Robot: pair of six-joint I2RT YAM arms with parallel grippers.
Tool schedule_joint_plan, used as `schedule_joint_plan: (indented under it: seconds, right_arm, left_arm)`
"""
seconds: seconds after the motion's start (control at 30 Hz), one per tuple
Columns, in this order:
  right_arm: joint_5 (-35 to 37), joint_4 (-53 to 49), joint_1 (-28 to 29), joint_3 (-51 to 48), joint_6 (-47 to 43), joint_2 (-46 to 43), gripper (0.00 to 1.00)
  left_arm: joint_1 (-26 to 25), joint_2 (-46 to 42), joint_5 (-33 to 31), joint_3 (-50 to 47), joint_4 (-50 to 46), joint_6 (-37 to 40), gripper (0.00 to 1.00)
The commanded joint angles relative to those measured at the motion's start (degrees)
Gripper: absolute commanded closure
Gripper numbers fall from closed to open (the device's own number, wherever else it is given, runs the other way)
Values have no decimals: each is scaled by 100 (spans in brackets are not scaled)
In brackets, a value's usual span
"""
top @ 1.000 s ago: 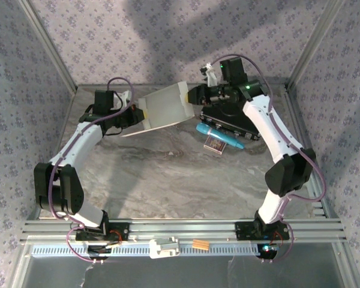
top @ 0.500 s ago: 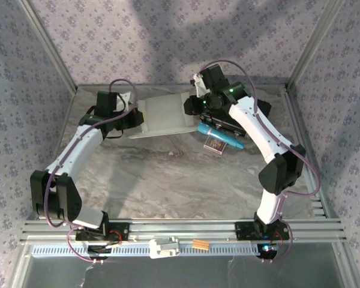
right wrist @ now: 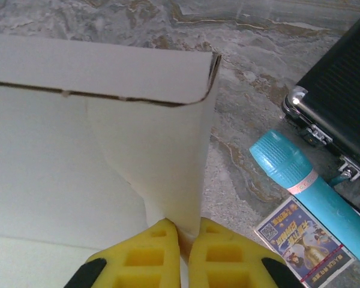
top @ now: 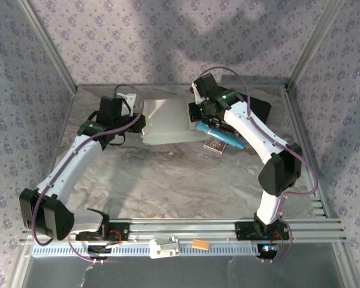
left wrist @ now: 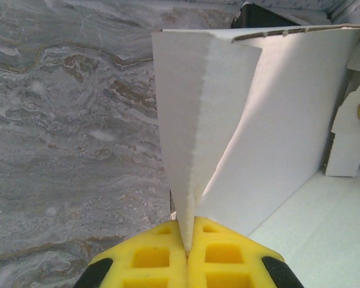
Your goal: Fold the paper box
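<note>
paper box (top: 165, 120) is held over the far middle of the bench (top: 168, 186), about 12 o'clock in the top view. its base is held up well above the surface and its side walls are partly raised. left tool (left wrist: 186, 231) is clamped on the upright flap at the box's 9 o'clock edge, with the pads pinched together and only a thin double layer of card between them. right tool (right wrist: 183, 231) is clamped on the wall at the box's 3 o'clock edge, just below the rounded corner of that panel.

black case (top: 258, 108) is just beyond the right tool at 3 o'clock of the box. teal pen (top: 223, 138) and the small patterned card packet (top: 216, 146) lie at 4 to 5 o'clock, near the box but not touching it as far as i can tell.

step in hand looks like standing both side walls up square, roughly mid-task. tabs are not locked; one loose tab shows at the far right of the left wrist view.

to do it well:
- rotate both walls inward about their crease lines rather than pulling outward, since thin card buckles or tears at the score.
- move both sides evenly so the base doesn't tilt.
- hold the right side clear of the case and pen.
- pinch near the crease, since a grip near the top edge lets the panel bow.
</note>
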Motion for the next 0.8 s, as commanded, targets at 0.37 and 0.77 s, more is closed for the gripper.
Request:
schedule_joint_plan:
  seconds: [0.37, 0.77]
  right_arm:
    - [-578, 1094, 496, -1131, 220, -442, 100]
    - [-234, 583, 888, -1308, 1061, 893, 100]
  left_arm:
    - [-801, -139, -287, -594, 356, 96, 100]
    - [-989, -126, -1205, -2733, 1406, -1203, 100]
